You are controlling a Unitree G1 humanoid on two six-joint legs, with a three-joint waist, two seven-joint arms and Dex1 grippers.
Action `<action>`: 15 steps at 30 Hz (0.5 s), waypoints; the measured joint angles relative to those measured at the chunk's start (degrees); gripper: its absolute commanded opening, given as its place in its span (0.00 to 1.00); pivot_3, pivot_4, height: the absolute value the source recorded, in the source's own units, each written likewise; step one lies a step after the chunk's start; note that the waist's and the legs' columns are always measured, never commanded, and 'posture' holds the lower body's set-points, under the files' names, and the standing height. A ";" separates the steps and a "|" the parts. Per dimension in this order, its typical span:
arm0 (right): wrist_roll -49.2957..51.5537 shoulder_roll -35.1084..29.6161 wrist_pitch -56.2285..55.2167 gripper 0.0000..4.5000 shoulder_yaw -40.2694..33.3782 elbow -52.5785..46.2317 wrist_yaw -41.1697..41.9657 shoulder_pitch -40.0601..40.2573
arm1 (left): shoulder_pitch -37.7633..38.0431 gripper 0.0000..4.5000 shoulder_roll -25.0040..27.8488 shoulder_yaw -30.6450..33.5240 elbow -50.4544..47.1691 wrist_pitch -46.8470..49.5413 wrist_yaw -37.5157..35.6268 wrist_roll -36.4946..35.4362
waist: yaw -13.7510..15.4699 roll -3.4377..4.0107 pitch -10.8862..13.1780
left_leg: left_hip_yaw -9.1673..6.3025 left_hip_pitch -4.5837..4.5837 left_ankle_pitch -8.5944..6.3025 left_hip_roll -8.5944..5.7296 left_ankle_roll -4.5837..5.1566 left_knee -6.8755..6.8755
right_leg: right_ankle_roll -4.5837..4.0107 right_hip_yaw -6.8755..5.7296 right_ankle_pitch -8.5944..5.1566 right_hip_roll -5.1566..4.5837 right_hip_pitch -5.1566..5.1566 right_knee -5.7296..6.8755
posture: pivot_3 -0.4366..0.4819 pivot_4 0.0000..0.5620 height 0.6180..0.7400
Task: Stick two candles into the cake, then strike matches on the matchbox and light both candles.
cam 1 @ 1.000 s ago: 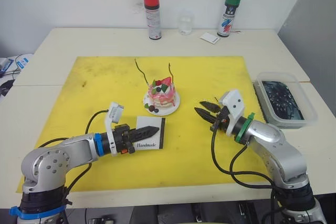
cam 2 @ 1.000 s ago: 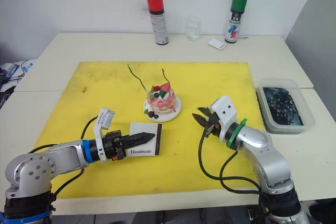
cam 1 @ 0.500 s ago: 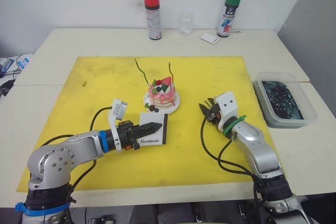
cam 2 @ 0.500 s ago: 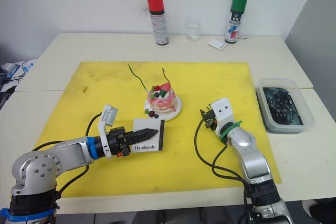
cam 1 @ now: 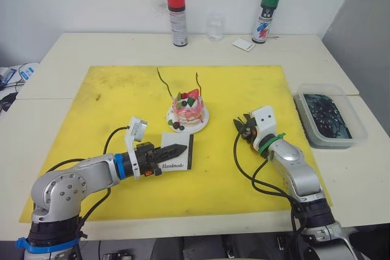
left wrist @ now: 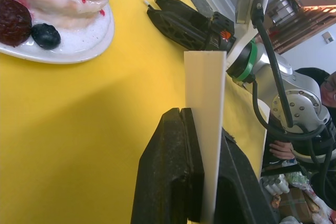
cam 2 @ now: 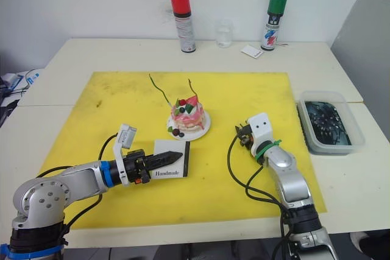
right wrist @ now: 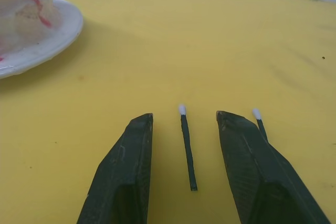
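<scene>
Right now the left gripper [cam 1: 173, 149] is squeezing the matchbox [cam 1: 177, 155] between its two black fingers, holding it up on its edge just above the yellow mat [cam 1: 109, 101]; the box is sitting in front of the cake [cam 1: 187, 108], near its white plate [cam 1: 201, 123] but not touching it; the two candles [cam 1: 163, 82] are standing up in the cake, one on each side of the strawberry, and I cannot see any flame on them; the right gripper [right wrist: 184, 119] is resting low over the mat to the right of the cake, with its fingers partly open and holding nothing; one of the matches [right wrist: 187, 148] is lying flat on the mat in the gap between those fingers, its white tip pointing away from the wrist; the other match [right wrist: 258, 120] is lying just beside the outer finger, partly hidden by it.
</scene>
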 measured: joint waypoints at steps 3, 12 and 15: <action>-0.13 0.61 2.27 0.31 0.01 0.08 -1.47 -0.91 | 0.00 0.00 0.28 -0.23 0.00 -0.05 -0.08 0.00 | -0.01 0.00 0.00 | -0.01 0.03 0.01 0.00 -0.01 0.01 | 0.00 0.01 0.00 0.00 0.02 0.03 | 0.48 0.27 1.00; 0.00 0.98 5.65 0.01 0.00 -0.15 -3.42 -2.08 | 0.50 0.00 0.72 -0.34 0.00 -0.04 -0.49 -0.04 | 0.05 -0.03 -0.02 | 0.00 0.03 0.04 -0.01 -0.05 0.10 | 0.06 0.00 0.04 0.00 0.06 0.03 | 0.48 0.27 1.00; 0.47 1.19 5.52 0.01 -0.11 -0.51 -3.19 -1.80 | 0.63 0.00 0.76 -0.34 0.00 -0.03 -0.49 -0.06 | 0.06 -0.03 -0.02 | -0.01 0.03 0.04 0.01 -0.05 0.10 | 0.05 0.00 0.04 0.02 0.05 0.03 | 0.48 0.27 1.00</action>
